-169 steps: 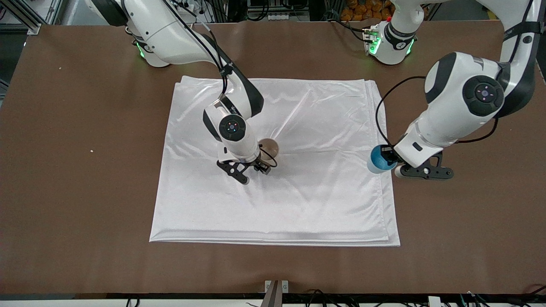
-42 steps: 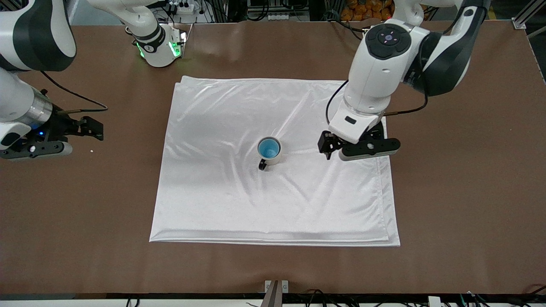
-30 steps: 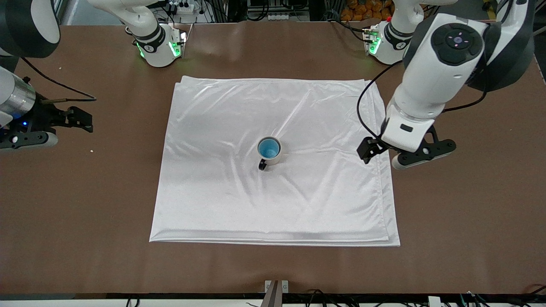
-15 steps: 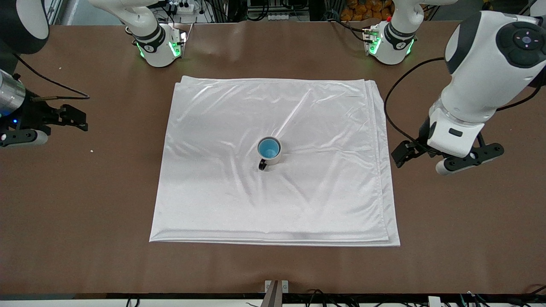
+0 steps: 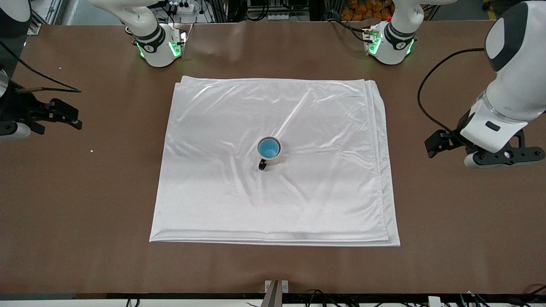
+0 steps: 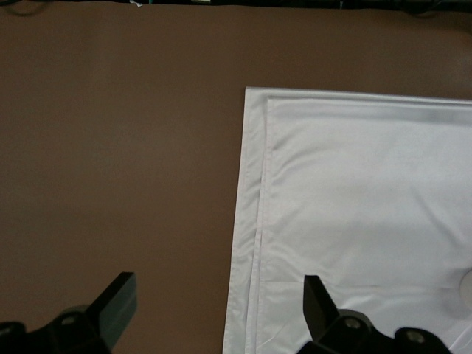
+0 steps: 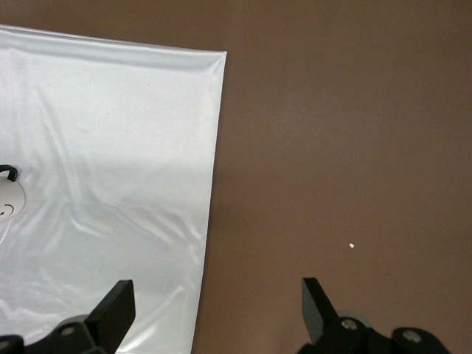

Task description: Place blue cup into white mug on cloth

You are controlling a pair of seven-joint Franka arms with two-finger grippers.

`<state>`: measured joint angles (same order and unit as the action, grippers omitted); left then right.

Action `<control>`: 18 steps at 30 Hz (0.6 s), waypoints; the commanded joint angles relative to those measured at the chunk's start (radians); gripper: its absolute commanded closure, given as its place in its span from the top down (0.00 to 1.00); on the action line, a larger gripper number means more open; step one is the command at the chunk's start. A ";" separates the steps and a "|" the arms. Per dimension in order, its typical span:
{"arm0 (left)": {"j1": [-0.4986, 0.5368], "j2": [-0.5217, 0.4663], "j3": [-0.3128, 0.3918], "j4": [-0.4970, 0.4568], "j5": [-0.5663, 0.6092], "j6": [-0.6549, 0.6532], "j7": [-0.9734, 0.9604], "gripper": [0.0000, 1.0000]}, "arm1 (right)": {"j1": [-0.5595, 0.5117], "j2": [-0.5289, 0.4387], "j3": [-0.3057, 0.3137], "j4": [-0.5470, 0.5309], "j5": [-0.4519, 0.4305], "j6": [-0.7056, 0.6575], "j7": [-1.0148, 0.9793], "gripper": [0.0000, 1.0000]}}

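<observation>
The blue cup (image 5: pixel 269 148) stands upright inside the white mug (image 5: pixel 273 159), only its bright blue inside showing. The mug sits near the middle of the cloth (image 5: pixel 324 196), its black handle toward the front camera. My left gripper (image 5: pixel 495 157) hangs open and empty over bare table off the cloth's edge at the left arm's end; its wrist view shows that gripper (image 6: pixel 215 302), the cloth's corner (image 6: pixel 354 184) and a sliver of the mug (image 6: pixel 466 284). My right gripper (image 5: pixel 13 128) is open and empty over bare table at the right arm's end, and its wrist view shows that gripper (image 7: pixel 215 310).
The brown table (image 5: pixel 448 221) surrounds the cloth on all sides. A small white crumb (image 5: pixel 91 150) lies on the table toward the right arm's end, also seen as a white crumb (image 7: pixel 352 245) from the right wrist. The arm bases (image 5: pixel 388 42) stand farthest from the front camera.
The cup, earlier held by my left gripper, now sits in the mug. Both open grippers have drawn away from the cloth, each toward its own end of the table.
</observation>
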<state>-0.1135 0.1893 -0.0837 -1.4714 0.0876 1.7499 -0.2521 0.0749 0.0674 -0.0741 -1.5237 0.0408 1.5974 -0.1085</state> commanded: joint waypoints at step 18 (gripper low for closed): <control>0.078 -0.123 -0.011 -0.115 -0.065 -0.058 0.097 1.00 | -0.037 -0.008 0.005 0.019 -0.016 0.001 -0.069 1.00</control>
<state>-0.0462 0.1256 -0.0852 -1.5233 0.0511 1.6938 -0.1765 0.0531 0.0667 -0.0784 -1.5111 0.0331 1.6009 -0.1653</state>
